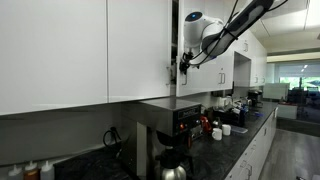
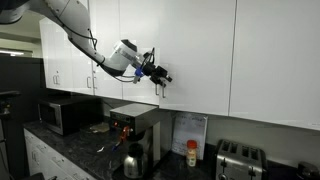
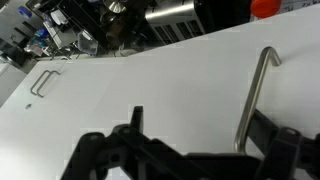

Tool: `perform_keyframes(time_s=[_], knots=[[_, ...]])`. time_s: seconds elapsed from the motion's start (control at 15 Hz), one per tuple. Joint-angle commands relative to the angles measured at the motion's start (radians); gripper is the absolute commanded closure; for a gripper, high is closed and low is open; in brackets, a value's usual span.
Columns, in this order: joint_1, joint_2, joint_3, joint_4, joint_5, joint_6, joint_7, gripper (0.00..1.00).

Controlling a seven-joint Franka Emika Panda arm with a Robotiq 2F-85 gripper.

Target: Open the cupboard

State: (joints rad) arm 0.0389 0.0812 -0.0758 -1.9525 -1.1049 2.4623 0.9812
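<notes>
The cupboard [image 2: 195,50] is plain white, unpatterned, and its bar handle [image 3: 252,95] is silver. The hand [image 2: 163,77] is black; the arm [image 1: 197,24] behind it is white with black sections. Below, the desk [image 2: 80,150] is dark — near black — under a black-and-silver coffee machine [image 2: 135,125], a silver toaster [image 2: 237,158], a dark microwave [image 2: 62,115] and a yellow-orange bottle [image 2: 192,153] with a red cap.

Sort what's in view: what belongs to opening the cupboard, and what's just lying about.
For the job:
cupboard door
bar handle
gripper

Just lying about:
microwave
coffee machine
toaster
orange-capped bottle
neighbouring door
</notes>
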Motion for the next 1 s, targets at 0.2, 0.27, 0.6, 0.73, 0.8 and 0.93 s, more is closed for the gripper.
perform_keyframes(time_s=[0.2,0.27,0.6,0.73,0.8,0.93], knots=[[-0.046,-0.147,-0.001,-0.136,-0.04,-0.031,0.015,0.0],[-0.049,-0.162,0.0,-0.15,-0.04,-0.031,0.014,0.0],[-0.068,-0.222,0.002,-0.209,-0.046,-0.027,0.015,0.0],[-0.079,-0.242,0.001,-0.23,-0.053,-0.027,0.016,0.0],[-0.084,-0.252,0.0,-0.241,-0.057,-0.028,0.015,0.0],[-0.097,-0.269,-0.003,-0.262,-0.073,-0.028,0.018,0.0]])
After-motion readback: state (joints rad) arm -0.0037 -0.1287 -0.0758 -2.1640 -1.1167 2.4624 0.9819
